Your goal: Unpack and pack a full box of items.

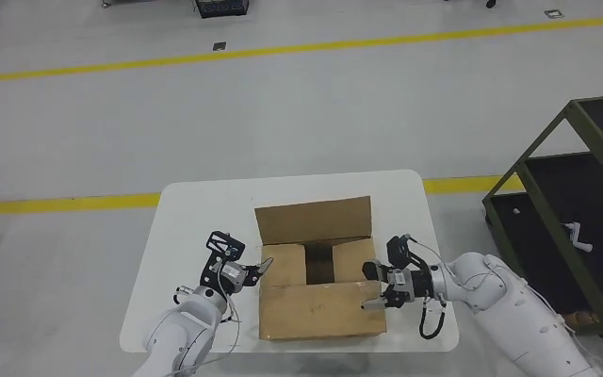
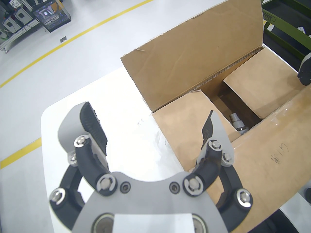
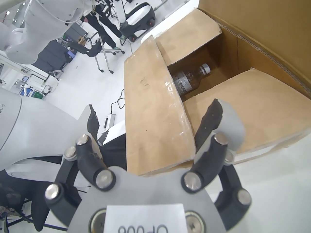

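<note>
Cardboard box (image 1: 320,316), brown, one unit, standing near the middle of the white desk (image 1: 188,226), toward its front edge. Far long flap (image 1: 314,221) stands upright. Near long flap (image 3: 150,112) is folded down over the front part of the opening, with glossy tape along its edge and a handwritten mark on its face. Left short flap (image 2: 189,122) and right short flap (image 2: 262,78) are folded inward and lie roughly level, leaving a dark gap between them open to the interior. Bottle (image 3: 188,81), dark glass with a pale label and a grey cap, lies on its side at the bottom of the box, seen through that gap and partly hidden under the near flap. Left gripper (image 1: 256,273) is at the box's left side, fingers spread wide apart and holding nothing; in its wrist view one finger (image 2: 210,127) shows in front of the left short flap, the other over bare desk. Right gripper (image 1: 374,288) is at the box's right front corner, fingers likewise spread and holding nothing, the end of the near long flap showing between them in its wrist view; contact with the cardboard cannot be judged. Green metal rack (image 1: 546,179) stands on the floor to the right of the desk. Yellow line (image 1: 283,47) is marked on the grey floor beyond.
</note>
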`<state>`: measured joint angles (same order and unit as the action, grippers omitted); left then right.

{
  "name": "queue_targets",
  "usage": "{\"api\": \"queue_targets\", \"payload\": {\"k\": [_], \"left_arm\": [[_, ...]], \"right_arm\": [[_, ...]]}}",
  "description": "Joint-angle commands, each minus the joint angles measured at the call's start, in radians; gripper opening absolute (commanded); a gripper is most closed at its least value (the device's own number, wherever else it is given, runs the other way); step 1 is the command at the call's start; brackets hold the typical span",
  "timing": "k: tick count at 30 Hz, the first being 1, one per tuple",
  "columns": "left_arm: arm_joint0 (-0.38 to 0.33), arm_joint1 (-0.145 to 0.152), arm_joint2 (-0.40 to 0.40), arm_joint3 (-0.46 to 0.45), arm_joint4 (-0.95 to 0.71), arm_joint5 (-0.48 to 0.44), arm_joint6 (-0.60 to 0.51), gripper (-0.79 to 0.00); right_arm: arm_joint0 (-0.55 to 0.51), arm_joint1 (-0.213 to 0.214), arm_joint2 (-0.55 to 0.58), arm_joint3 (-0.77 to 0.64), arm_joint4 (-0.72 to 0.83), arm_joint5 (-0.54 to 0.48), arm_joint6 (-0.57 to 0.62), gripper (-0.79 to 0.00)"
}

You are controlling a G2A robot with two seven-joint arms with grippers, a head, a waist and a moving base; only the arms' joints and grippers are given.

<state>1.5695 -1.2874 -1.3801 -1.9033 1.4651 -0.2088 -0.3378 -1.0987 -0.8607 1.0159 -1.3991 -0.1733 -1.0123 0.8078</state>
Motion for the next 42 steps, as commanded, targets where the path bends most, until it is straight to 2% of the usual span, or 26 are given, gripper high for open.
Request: {"api": "queue_targets", "payload": {"k": [1,13,15,16,22,23,25,31,36,42], "left_arm": [[0.0,0.0,0.0,0.0,0.0,0.0,0.0,0.0],[0.0,0.0,0.0,0.0,0.0,0.0,0.0,0.0],[0.0,0.0,0.0,0.0,0.0,0.0,0.0,0.0],[0.0,0.0,0.0,0.0,0.0,0.0,0.0,0.0],[-0.003,0.002,-0.002,-0.005,-0.018,-0.025,-0.031,0.0],[-0.004,0.003,-0.007,-0.009,-0.03,-0.033,-0.05,0.0],[-0.007,0.005,-0.016,-0.018,-0.074,-0.051,-0.107,0.0],[-0.025,0.015,-0.045,-0.063,-0.186,-0.159,-0.291,0.0],[-0.03,0.022,-0.065,-0.102,-0.321,-0.212,-0.41,0.0],[-0.035,0.031,-0.079,-0.118,-0.428,-0.224,-0.491,0.0]], "right_arm": [[-0.005,0.013,-0.011,-0.025,0.004,0.0,0.0,0.0],[-0.015,0.089,-0.068,-0.152,0.141,0.0,0.0,0.0],[-0.018,0.101,-0.072,-0.17,0.158,0.0,0.0,-0.172],[-0.019,0.107,-0.073,-0.176,0.163,0.0,0.0,-0.357],[-0.017,0.135,-0.09,-0.208,0.147,0.0,0.0,-0.566],[-0.015,0.139,-0.092,-0.213,0.135,0.0,0.0,-0.659],[-0.013,0.145,-0.098,-0.224,0.122,0.0,0.0,-0.779],[-0.004,0.155,-0.11,-0.241,0.112,0.0,0.0,-0.785],[0.011,0.159,-0.113,-0.254,0.039,0.0,-0.02,-0.785],[0.008,0.165,-0.113,-0.291,-0.122,0.0,-0.169,-0.785]]}}
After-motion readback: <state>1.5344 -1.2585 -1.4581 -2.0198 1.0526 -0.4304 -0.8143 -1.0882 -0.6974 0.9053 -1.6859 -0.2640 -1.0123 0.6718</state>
